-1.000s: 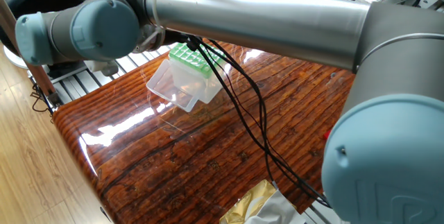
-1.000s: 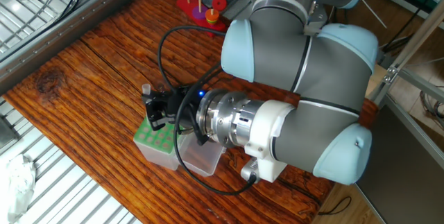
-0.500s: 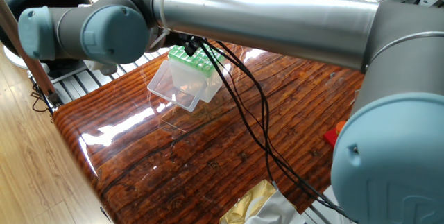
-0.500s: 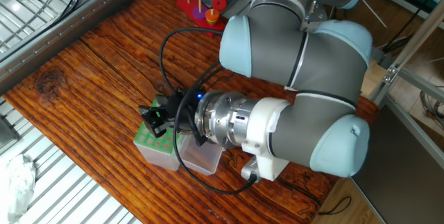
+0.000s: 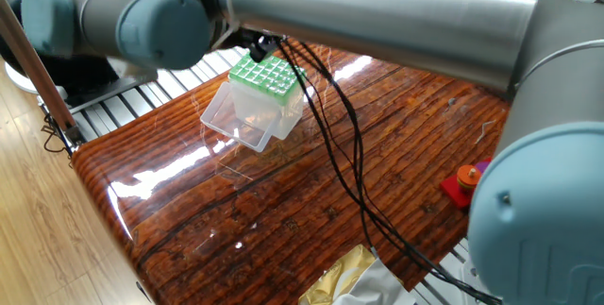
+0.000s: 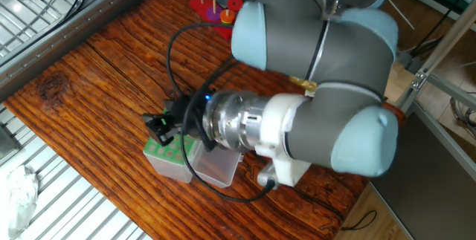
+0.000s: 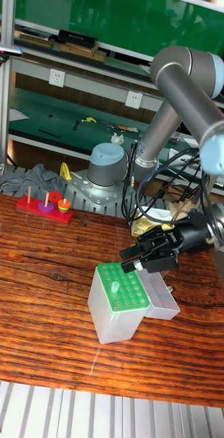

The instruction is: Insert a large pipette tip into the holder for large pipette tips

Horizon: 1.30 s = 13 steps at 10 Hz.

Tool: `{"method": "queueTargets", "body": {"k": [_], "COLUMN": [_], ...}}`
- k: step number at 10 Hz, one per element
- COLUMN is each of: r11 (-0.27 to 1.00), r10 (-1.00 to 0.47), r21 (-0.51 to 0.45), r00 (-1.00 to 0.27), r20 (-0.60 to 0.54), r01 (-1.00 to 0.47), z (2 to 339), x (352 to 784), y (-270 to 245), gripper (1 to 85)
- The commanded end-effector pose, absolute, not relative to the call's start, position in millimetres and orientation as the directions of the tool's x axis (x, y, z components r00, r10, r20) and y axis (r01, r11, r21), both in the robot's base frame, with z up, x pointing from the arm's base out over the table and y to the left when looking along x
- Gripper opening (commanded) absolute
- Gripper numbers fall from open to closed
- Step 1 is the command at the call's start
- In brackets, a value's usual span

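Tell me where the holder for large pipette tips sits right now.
In the tall fixed view the holder for large pipette tips stands on the wooden table near its front edge, lid hanging open to its right, just below and left of the gripper.

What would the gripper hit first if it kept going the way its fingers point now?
Probably nothing but the table: the gripper points sideways above the holder, so its fingers look set to pass over the green grid, though depth is unclear.

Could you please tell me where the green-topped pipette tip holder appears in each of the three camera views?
One fixed view: holder upper left of centre, below the arm.
The other fixed view: holder lower left, partly behind the gripper.
Tall fixed view: holder centre.
Shared landmark: its open clear lid lying alongside.
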<state>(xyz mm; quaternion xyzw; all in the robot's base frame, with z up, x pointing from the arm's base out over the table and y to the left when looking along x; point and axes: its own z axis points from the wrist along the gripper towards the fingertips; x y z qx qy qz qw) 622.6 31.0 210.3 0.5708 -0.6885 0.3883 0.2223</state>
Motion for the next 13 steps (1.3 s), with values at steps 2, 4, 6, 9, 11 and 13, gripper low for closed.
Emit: {"method": "queueTargets", "body": {"k": [2, 4, 6, 9, 11, 13], "r11": [0.169, 0.226, 0.288, 0.506, 0.561, 0.608], "r10": [-0.883, -0.926, -0.927, -0.862, -0.826, -0.782], "r21": [-0.306, -0.288, -0.276, -0.187, -0.175, -0.181], "r00": [-0.281, -0.297, -0.339, -0.501, -0.530, -0.545], "r20": [0.376, 0.234, 0.159, -0.079, -0.195, -0.302], "r01": [-0.937, -0.931, -0.917, -0.842, -0.809, -0.773], "z": [186.9, 206.3, 233.0, 244.9, 253.3, 268.9], "x": [652.4, 658.0, 653.7, 643.1, 652.0, 666.0], "y": [65.7, 78.0, 86.3, 137.2, 162.0, 185.8], "gripper": [45.7, 44.0, 42.0, 39.0, 38.0, 33.3]}}
